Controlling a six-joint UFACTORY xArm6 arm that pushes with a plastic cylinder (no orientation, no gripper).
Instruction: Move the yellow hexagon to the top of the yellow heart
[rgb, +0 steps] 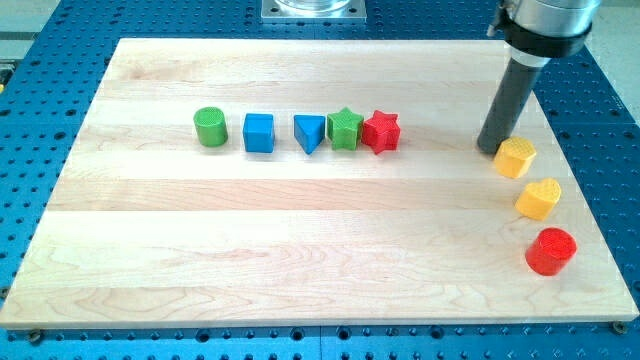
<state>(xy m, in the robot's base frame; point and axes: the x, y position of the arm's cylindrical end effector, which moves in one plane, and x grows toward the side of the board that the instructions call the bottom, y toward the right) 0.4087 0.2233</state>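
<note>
Plywood board (300, 250) is seen on the blue perforated table (50, 60), carrying a row of green cylinder (210, 127), blue cube (259, 132), blue triangle (309, 132), green star (345, 129) and red star (381, 131), with a red cylinder (551, 251) near the view's right edge. The yellow hexagon (515, 158) is found just above the yellow heart (539, 199), slightly toward the view's left, and is touched or nearly touched at its upper left by my tip (489, 149), a bare rod with nothing that opens or closes. The hexagon is judged light, rigid and free-sliding, best pushed squarely on a flat side so it is not spun.
</note>
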